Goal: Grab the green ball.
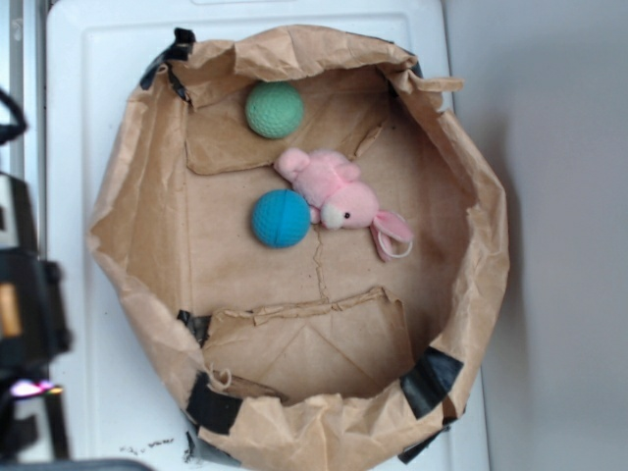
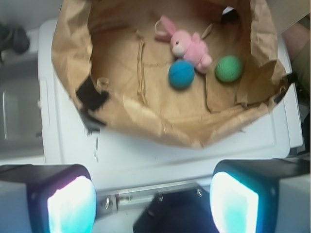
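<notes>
Inside a crumpled paper bag (image 1: 147,196) on a white surface (image 1: 88,98), the green ball (image 1: 274,109) lies near the far wall, just beside a pink plush rabbit (image 1: 339,196) and a blue ball (image 1: 281,218). The claw (image 2: 153,204) hangs wide open and empty outside the bag, so the approach appears barely begun; next it must cross the rim and descend over the green ball.

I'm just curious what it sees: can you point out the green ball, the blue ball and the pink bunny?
Green ball (image 1: 275,109), exterior view, center of ball.
Blue ball (image 1: 281,218), exterior view, center of ball.
Bunny (image 1: 345,201), exterior view, on its head.
</notes>
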{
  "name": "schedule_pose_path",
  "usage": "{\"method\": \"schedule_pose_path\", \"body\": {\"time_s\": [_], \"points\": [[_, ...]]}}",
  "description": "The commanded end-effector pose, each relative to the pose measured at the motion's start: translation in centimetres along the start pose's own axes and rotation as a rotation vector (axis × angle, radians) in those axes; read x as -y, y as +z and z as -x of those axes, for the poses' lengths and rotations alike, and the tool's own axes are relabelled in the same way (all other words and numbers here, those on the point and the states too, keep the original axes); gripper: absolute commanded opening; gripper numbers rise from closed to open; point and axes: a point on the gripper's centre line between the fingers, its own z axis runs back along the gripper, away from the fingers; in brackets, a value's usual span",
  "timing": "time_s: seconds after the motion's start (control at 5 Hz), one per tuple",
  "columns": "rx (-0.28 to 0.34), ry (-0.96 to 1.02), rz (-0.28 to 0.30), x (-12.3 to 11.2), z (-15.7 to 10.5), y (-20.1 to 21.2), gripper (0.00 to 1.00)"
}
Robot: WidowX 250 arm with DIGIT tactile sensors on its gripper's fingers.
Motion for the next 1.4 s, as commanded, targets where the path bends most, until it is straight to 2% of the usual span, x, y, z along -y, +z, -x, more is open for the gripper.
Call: {"method": "schedule_pose_path", "body": {"time_s": [0.0, 0.2, 0.4, 0.6, 1.0, 1.2], "points": [[0.012, 0.199, -0.043, 0.1, -6.2, -3.2, 1.00], [0.019, 0.325, -0.054, -1.0, -10.1, -5.6, 1.00], [0.009, 0.413, -0.056, -2.2, -12.1, -7.7, 1.00], [0.036, 0.657, -0.007, -4.3, -11.1, -7.7, 1.00], [0.036, 0.657, -0.007, -4.3, -11.1, -7.7, 1.00], [-0.013, 0.808, -0.047, -5.7, -9.9, -6.2, 1.00]]}}
